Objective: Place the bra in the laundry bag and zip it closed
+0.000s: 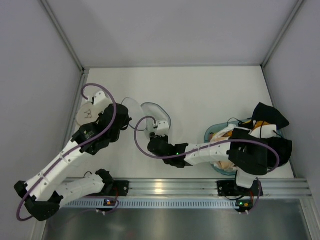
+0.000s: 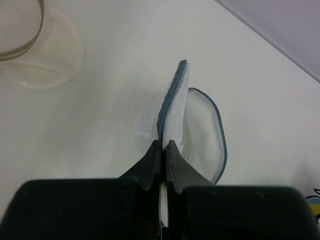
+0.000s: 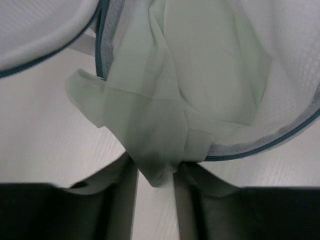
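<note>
The laundry bag (image 1: 156,113) is a white mesh pouch with a blue-grey zip rim, lying at the table's middle. My left gripper (image 1: 126,116) is shut on its raised rim and holds that edge upright in the left wrist view (image 2: 164,145); the bag (image 2: 200,125) spreads out beyond it. My right gripper (image 1: 159,132) is at the bag's near side. In the right wrist view it (image 3: 156,172) pinches a bunch of the pale green bra (image 3: 165,110). Most of the bra lies inside the open bag (image 3: 285,75).
A blue basket (image 1: 214,134) of garments stands at the right, with black clothing (image 1: 265,145) draped over it and under my right arm. A cream mesh item (image 2: 45,50) lies on the table left of the bag. Walls close the table's back and sides.
</note>
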{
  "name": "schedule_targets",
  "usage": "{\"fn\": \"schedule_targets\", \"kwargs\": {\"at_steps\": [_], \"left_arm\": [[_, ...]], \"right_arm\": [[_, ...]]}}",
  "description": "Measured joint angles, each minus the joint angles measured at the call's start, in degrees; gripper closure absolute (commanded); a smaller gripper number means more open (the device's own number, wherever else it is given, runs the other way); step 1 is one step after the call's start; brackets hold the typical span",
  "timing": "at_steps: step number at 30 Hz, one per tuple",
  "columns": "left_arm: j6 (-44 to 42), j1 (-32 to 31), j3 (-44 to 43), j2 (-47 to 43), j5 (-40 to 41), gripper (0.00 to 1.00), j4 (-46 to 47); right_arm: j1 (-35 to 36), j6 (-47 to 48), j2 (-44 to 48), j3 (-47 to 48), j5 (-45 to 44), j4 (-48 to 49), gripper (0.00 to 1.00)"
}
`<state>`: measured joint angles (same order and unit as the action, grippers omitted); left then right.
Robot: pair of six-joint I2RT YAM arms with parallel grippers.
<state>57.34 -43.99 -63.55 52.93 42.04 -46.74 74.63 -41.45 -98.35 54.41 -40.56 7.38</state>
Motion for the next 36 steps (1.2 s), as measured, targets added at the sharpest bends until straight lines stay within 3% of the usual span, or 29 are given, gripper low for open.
{"fn": "schedule_targets", "kwargs": {"at_steps": [1,2,7,17,24,32,34,35,36], "left_arm": [[0.0,0.0,0.0,-0.1,0.0,1.00,0.0],[0.0,0.0,0.0,-0.1,0.1,1.00,0.0],[-0.9,0.0,0.0,-0.1,0.7,1.00,0.0],[-3.9,0.0,1.9,-1.2,-1.7,1.00,0.0],[-4.4,0.0,4.9,-3.3,-5.4,1.00,-0.4],[-5.7,0.0,5.5,-6.7,-6.6,1.00,-0.7],[-6.6,0.0,5.3,-6.3,-6.8,1.00,-1.0],[-7.0,0.0,5.1,-6.0,-6.9,1.00,-1.2],[-7.8,0.0,4.8,-5.6,-7.1,1.00,-1.4]], "right_arm": [[-0.1,0.1,-0.3,0.0,0.1,-0.2,0.95],[-0.2,0.3,-0.5,0.0,0.3,-0.6,1.00],[-0.8,-0.1,1.8,0.1,2.6,-4.9,1.00],[-4.4,2.6,17.9,3.2,13.6,-15.2,1.00],[-11.9,5.8,17.4,7.3,20.0,-17.8,1.00],[-13.3,8.0,9.1,10.9,26.1,-19.2,1.00],[-13.3,8.1,6.8,10.9,27.4,-20.0,0.81],[-13.3,7.9,6.1,10.7,27.7,-20.7,0.67],[-13.3,8.0,5.8,10.3,27.8,-21.2,0.41]]}}
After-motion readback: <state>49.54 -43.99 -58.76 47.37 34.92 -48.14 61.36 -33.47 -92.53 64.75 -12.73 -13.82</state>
